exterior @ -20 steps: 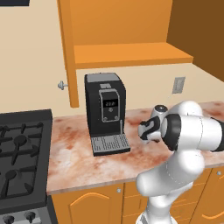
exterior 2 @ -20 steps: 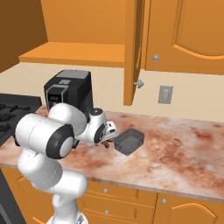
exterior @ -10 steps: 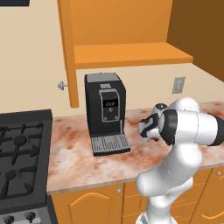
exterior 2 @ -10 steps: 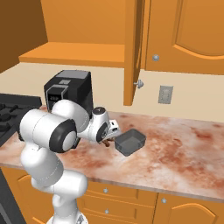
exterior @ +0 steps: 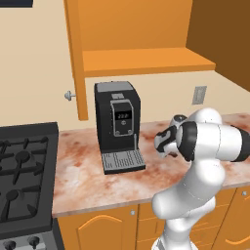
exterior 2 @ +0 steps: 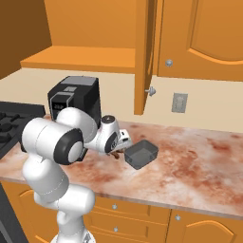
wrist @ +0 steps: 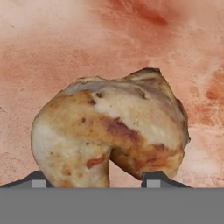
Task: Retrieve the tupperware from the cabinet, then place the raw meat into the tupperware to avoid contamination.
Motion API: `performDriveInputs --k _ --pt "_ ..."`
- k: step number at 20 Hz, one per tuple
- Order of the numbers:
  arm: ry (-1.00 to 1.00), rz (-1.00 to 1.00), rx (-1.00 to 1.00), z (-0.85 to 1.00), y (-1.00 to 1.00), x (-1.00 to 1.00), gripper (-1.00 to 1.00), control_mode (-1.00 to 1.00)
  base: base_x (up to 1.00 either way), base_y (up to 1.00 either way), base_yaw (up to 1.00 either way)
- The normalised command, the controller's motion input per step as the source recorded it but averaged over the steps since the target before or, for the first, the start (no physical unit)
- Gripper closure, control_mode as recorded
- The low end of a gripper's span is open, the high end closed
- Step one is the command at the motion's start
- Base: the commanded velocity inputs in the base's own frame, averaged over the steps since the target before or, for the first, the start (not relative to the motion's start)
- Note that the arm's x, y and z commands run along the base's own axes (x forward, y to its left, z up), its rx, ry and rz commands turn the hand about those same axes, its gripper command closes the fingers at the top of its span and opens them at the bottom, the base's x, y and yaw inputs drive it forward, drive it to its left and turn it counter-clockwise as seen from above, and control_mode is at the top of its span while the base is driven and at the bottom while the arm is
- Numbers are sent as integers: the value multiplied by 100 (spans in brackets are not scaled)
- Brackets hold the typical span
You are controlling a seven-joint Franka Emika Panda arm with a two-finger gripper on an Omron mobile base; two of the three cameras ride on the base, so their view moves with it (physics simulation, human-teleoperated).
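The raw meat (wrist: pixel 113 131), a lumpy tan-brown drumstick piece, sits between my two fingertips (wrist: pixel 157 178) in the hand view, over the marbled counter. My gripper (wrist: pixel 97 179) is shut on it. In the right base view my gripper (exterior 2: pixel 118 151) hangs low over the counter with the brown meat (exterior 2: pixel 115 155) under it, just left of the tupperware (exterior 2: pixel 141 154). That small dark box stands open on the counter with nothing inside. The cabinet (exterior 2: pixel 144 52) above has its door swung open and its orange shelf (exterior: pixel 146 61) is bare.
A tall black coffee machine (exterior: pixel 117 122) stands on the counter left of my hand, close behind it in the right base view (exterior 2: pixel 76 97). The black stove (exterior: pixel 24 171) is at the far left. A wall outlet (exterior 2: pixel 179 102) sits above the counter behind the tupperware.
My jaws have closed in from wide open onto the raw meat. The arm has shifted only slightly; the tupperware has moved slightly to the right.
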Motion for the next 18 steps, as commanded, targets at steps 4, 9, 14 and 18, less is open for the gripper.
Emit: performDriveInputs --k 4,9,14,18 --pt "0 0 0 1 0 0 100 -100 0 0 0" --pt "0 0 0 16 0 0 100 -100 0 0 0" --pt "-2 0 0 25 0 0 100 -100 0 0 0" --pt "-9 0 0 29 0 0 100 -100 0 0 0"
